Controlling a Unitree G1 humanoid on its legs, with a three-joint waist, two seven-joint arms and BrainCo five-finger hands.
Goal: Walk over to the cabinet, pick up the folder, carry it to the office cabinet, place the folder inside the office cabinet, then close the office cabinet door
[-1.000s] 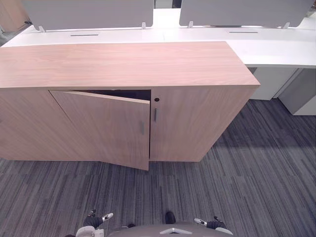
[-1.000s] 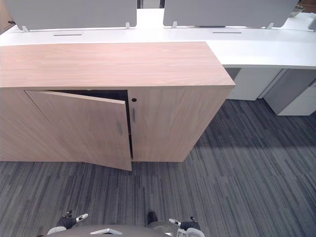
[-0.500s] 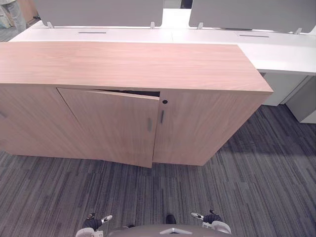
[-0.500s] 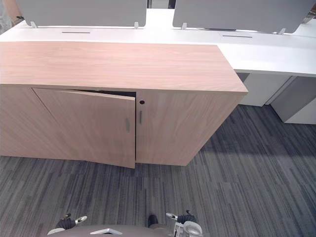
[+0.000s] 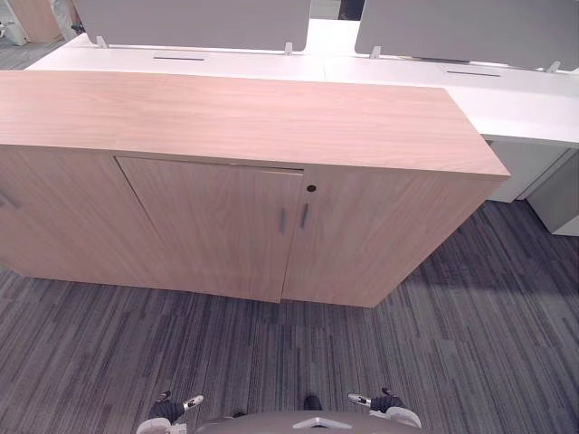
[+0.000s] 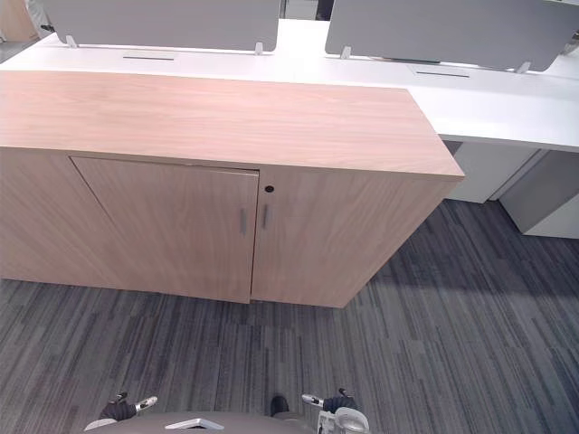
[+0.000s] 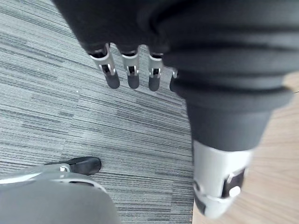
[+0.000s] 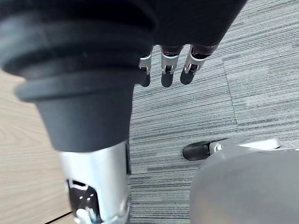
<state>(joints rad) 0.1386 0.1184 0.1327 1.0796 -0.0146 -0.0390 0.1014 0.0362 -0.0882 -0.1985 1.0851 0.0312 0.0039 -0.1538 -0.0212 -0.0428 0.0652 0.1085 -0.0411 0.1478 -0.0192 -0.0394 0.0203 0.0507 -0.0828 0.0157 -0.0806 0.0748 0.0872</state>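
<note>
Office cabinet (image 5: 253, 117): stood straight ahead on the far side of the carpet, long and low, in light wood with a flat top.
Cabinet door (image 5: 217, 226): sat nearly shut, not quite flush with the front, left of the middle seam, edge to edge with the right-hand door (image 5: 380, 235).
Door handle (image 5: 282, 220): slim grey upright bar just left of the seam, paired with a second handle (image 5: 303, 215) just right of it.
Keyhole (image 5: 311, 188): small dark dot above the second handle.
Folder: could not be placed; the inside of the cabinet was hidden behind the doors.
Left hand (image 7: 132, 72): hung low at the near left, well apart from the cabinet, fingers loose and nearly straight, pointed down at the carpet, nothing in them.
Right hand (image 8: 168, 70): hung low at the near right, likewise well apart from the cabinet, fingers relaxed and spread slightly, nothing held.
Carpet (image 5: 271, 362): dark grey with fine stripes, lay between the hands and the cabinet front.
White desk (image 5: 507, 99): ran along the far side of the cabinet and on past its right end.
Grey screens (image 5: 190, 20): stood upright along the desk's far part, two panels with a gap between.
White pedestal (image 5: 520, 167): sat under the desk at the far right, near the cabinet's right end.
</note>
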